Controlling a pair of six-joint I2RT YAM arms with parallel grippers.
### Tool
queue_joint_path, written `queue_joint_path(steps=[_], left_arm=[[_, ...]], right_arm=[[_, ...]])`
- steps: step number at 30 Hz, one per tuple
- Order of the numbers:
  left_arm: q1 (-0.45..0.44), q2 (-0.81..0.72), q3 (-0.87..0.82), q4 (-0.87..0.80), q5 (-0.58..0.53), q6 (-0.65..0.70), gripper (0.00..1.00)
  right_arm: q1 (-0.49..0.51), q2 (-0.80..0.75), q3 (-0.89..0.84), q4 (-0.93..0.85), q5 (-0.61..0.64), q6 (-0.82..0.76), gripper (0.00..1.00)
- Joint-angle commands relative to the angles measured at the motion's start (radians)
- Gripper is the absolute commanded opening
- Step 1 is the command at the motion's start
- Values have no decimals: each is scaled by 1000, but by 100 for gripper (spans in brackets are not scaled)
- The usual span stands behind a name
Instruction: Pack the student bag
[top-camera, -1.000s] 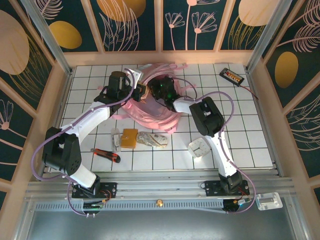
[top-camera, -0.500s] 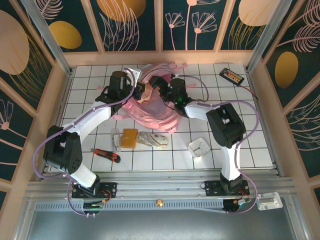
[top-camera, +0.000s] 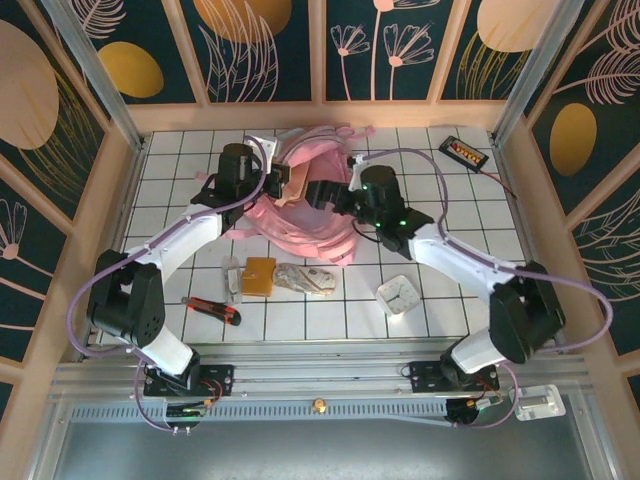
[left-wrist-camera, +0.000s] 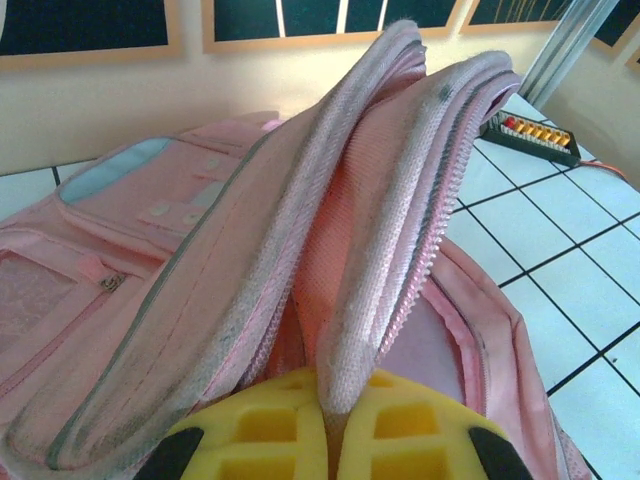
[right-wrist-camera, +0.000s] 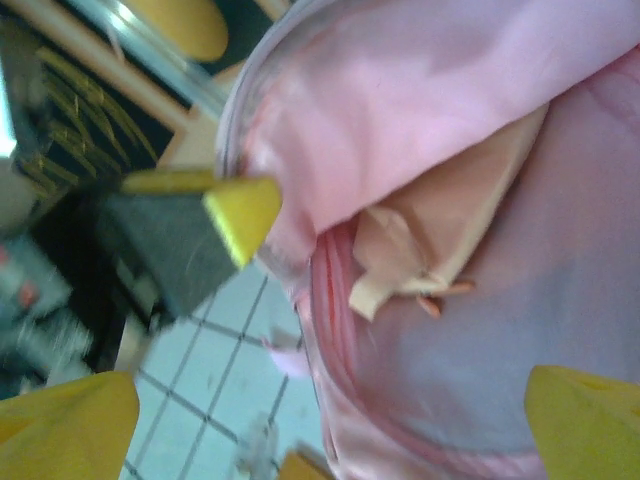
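Currently left gripper (left-wrist-camera: 330, 435) pinches the student bag (top-camera: 300, 232) by its zipper rim, held raised, likely to prop the mouth open. Bag lies far-centre on bench (top-camera: 165, 170). Right gripper (top-camera: 320, 192) spread wide at the opening.

1 student bag (top-camera: 300, 232); near it 1 box cutter (top-camera: 212, 311), 1 brown pad (top-camera: 259, 275), 1 crumpled packet (top-camera: 305, 280), 1 white clock (top-camera: 398, 295), 1 black case (top-camera: 464, 151).

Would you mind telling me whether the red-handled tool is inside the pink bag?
No, the red-handled tool lies on the table in front of the pink bag, well apart from it.
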Motion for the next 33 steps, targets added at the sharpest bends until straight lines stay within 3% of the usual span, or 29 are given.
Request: queue_joint_path(steps=[1, 5, 9, 11, 15, 21, 33], left_arm=[[8, -31, -15, 74, 10, 18, 3], [8, -52, -48, 59, -1, 68, 4], [8, -64, -63, 58, -1, 84, 4], [8, -72, -70, 65, 2, 81, 4], [9, -82, -94, 86, 8, 77, 5], [8, -90, -119, 104, 12, 90, 5], [13, -106, -135, 110, 31, 103, 5]], right_arm=[[18, -38, -27, -284, -129, -310, 99], [124, -26, -72, -433, -6, -613, 98], [170, -18, -168, -369, -83, -893, 97], [179, -2, -188, -315, -57, -953, 97], [187, 57, -207, -272, -124, -1120, 97], [205, 207, -151, -232, -91, -1182, 99], [213, 431, -7, -245, -79, -1150, 98]])
